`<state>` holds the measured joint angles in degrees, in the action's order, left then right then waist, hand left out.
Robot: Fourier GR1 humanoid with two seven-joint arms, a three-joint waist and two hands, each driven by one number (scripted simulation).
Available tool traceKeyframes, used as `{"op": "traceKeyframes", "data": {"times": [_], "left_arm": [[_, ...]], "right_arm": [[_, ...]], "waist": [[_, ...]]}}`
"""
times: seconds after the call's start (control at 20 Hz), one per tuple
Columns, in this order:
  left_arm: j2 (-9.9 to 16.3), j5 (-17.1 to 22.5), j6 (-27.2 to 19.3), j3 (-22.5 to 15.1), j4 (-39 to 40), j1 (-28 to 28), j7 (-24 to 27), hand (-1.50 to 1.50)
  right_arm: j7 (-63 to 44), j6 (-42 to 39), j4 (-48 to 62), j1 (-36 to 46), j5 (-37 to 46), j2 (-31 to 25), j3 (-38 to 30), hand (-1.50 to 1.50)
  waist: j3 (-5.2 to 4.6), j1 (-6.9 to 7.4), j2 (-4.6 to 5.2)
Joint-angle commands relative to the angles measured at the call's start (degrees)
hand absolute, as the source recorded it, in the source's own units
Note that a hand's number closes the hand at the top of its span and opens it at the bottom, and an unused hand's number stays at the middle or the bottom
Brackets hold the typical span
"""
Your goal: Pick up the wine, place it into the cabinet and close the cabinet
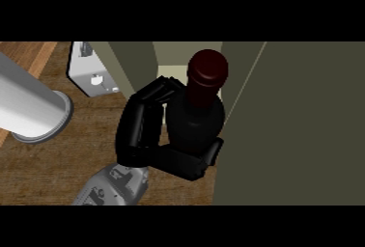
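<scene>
The wine bottle (pixel 201 108) is dark, with a deep red top, and stands upright at the opening of the cabinet (pixel 143 60). My left hand (pixel 175 161) is shut on it. The fingers (pixel 143 120) run up the bottle's left side and curl in near the neck, and the thumb (pixel 214 149) lies against its lower right. The bottle's red top shows in front of the pale cabinet interior (pixel 171 70). The open cabinet door (pixel 299 125) stands right beside the bottle. My right hand does not show.
A tall grey cylinder (pixel 28 106) with a flanged base stands on the wooden counter (pixel 64 164) at the left. A small white toaster stands beside the cabinet's left wall. The dark door fills the right side of the view.
</scene>
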<state>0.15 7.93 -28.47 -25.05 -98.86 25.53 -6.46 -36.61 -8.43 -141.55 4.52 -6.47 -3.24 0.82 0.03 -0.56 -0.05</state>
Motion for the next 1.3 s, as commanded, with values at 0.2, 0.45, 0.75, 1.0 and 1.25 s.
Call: {"op": "traceKeyframes", "data": {"times": [0.2,0.45,0.75,1.0,1.25], "left_arm": [[-0.15,-1.43,-5.78,-0.92,5.92,5.4,1.29,1.5],[-0.15,1.04,-7.41,-0.95,10.76,8.74,2.06,1.5],[-0.15,6.37,-6.34,0.45,13.67,5.74,9.48,1.5],[-0.15,9.93,-7.3,-1.01,17.42,3.8,15.88,1.5],[-0.15,10.99,-9.02,-2.57,23.98,6.03,19.84,1.5]], "right_arm": [[-1.17,-0.43,-5.27,-2.59,-3.87,0.42,1.51,-1.5],[-2.67,-0.03,-9.12,-4.96,-3.47,0.9,3.4,-1.5],[-4.09,0.24,-9.22,-3.37,-5.95,-0.14,-0.19,-1.5],[-0.93,-1.47,-5.99,-3.75,-7.16,0.14,-0.97,-1.5],[2.28,-1.64,-4.05,-4.93,-4.03,0.94,-0.07,-1.5]], "waist": [[-0.01,0.09,0.0],[-0.02,-0.27,-0.01],[-0.03,-0.13,-0.01],[-0.01,-0.15,0.05],[-0.01,-0.12,0.07]]}}
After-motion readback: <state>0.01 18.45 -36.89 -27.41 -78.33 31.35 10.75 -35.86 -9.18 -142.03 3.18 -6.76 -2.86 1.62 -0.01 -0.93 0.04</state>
